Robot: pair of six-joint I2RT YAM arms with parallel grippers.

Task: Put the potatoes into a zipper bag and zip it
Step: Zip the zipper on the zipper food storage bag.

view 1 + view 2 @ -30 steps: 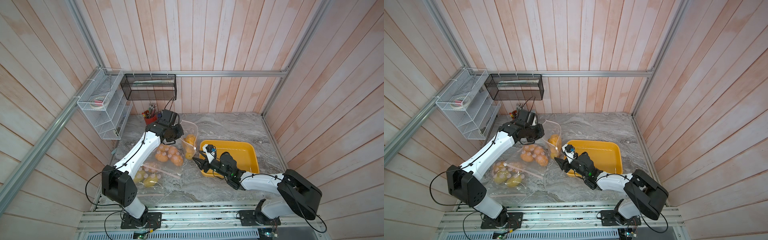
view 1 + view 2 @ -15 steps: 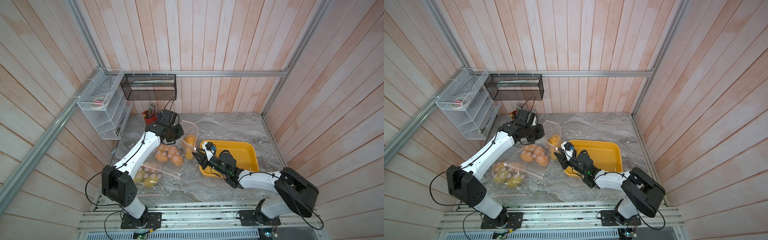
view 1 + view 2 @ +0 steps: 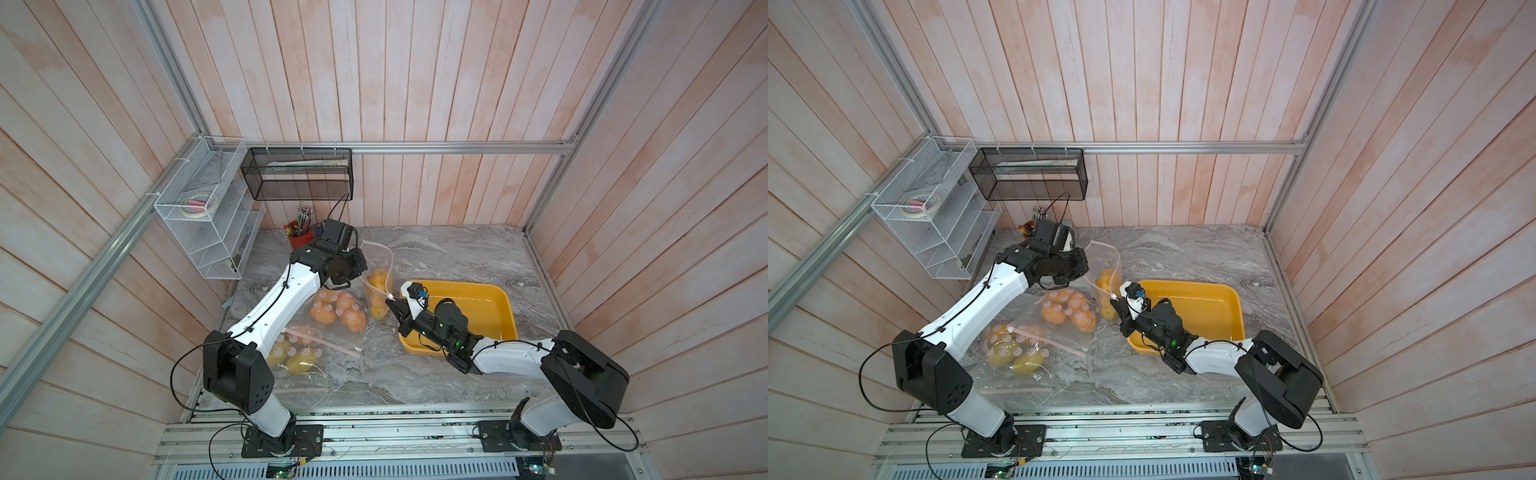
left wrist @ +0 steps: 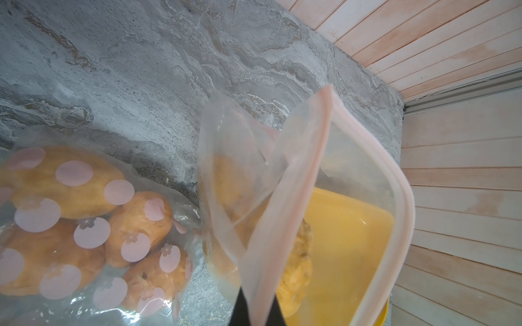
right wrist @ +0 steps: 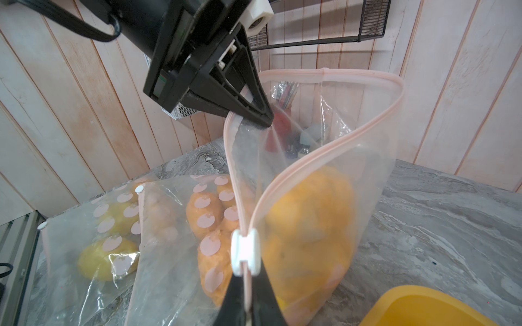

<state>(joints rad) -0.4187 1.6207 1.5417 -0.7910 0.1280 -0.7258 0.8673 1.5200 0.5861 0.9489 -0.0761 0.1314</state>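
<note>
In right wrist view, fingers [image 5: 233, 304] pinch zipper bag [image 5: 375, 127] beneath slider [image 5: 245, 255].

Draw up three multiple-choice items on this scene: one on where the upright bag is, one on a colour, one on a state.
1. Where is the upright bag?
A. Inside the yellow tray
B. Between the tray and the lying dotted bags
C. Under the tray

2. What colour is the bag's slider?
A. White
B. Black
C. Green

3. The bag's mouth is:
A. Zipped shut
B. Open
C. Folded over

Key: B, both top views show it between them. A, the right wrist view shows the slider white. B, its pink zipper strips gape apart.
</note>
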